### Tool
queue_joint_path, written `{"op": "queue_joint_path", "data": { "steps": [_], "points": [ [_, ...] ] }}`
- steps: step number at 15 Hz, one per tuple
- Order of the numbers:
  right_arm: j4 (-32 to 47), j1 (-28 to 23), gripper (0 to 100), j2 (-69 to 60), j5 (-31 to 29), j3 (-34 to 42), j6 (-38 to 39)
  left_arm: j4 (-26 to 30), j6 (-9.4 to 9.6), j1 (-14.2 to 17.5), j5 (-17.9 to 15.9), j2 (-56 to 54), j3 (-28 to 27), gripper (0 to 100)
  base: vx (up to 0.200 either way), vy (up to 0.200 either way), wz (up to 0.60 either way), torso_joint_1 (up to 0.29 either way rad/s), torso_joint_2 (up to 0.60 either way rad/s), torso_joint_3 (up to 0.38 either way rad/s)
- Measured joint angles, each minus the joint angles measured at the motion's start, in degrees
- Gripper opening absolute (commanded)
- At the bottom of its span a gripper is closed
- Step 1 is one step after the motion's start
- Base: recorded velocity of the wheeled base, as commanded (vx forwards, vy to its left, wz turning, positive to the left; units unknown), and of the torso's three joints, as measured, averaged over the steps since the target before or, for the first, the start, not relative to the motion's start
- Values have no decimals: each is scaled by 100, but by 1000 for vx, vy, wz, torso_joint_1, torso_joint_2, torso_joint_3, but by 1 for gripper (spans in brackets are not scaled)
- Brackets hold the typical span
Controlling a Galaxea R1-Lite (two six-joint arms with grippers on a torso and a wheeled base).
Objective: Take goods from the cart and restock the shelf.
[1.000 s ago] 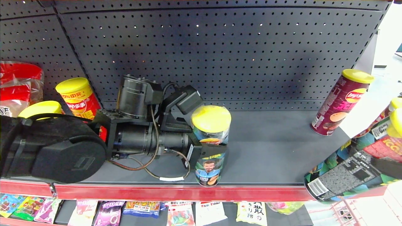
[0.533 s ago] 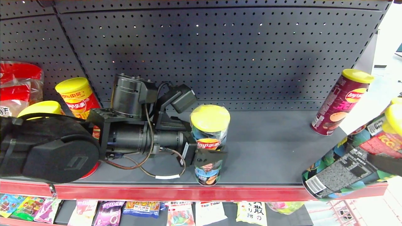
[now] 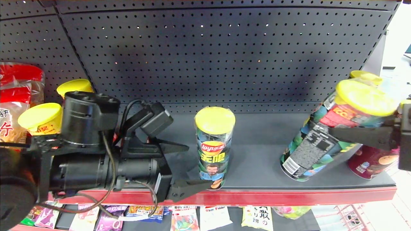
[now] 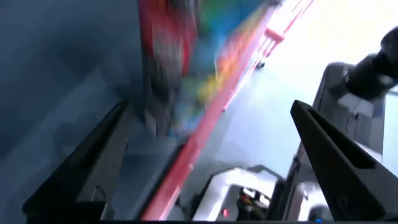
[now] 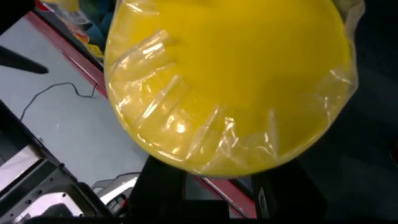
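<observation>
At the far left, beside a red bag [image 3: 19, 80], two yellow-lidded red canisters [image 3: 40, 117] stand one behind the other on the shelf [image 3: 263, 160]. The left gripper [image 3: 199, 166] is seen with its jaws spread wide, just beside the standing canister [image 3: 214, 150], which is set upright near the red lip [image 3: 289, 195]. Further right, the held canister [image 3: 321, 138] is tilted over the shelf floor and pinched across its upper body by the right gripper [image 3: 359, 137]. Its film-wrapped yellow lid [image 5: 230, 81] is seen from the wrist. The tube is judged light, stiff but crushable, slick-skinned and easily tipped, so it is best taken at mid-body. The maroon canister [image 3: 369, 160] just behind it is judged the likeliest thing to be knocked
</observation>
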Motion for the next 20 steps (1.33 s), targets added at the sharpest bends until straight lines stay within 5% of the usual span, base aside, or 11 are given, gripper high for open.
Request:
{"op": "queue_joint_path", "data": {
  "steps": [4,7,13,20],
  "points": [
    [-474,212,0,1196,118,-614,-217,57,13,-2,709,-844,784,100,0,0,0,0,0,0],
    [-567,394,0,2059,217,-1384,-316,183,-145,-2,786,-1412,1097,100,0,0,0,0,0,0],
    [-580,652,0,3126,340,-2225,-430,364,-302,364,1257,-1974,1040,100,0,0,0,0,0,0],
    [-580,705,0,3818,372,-2950,-422,361,-325,455,1360,-2063,996,100,0,0,0,0,0,0]
  ]
}}
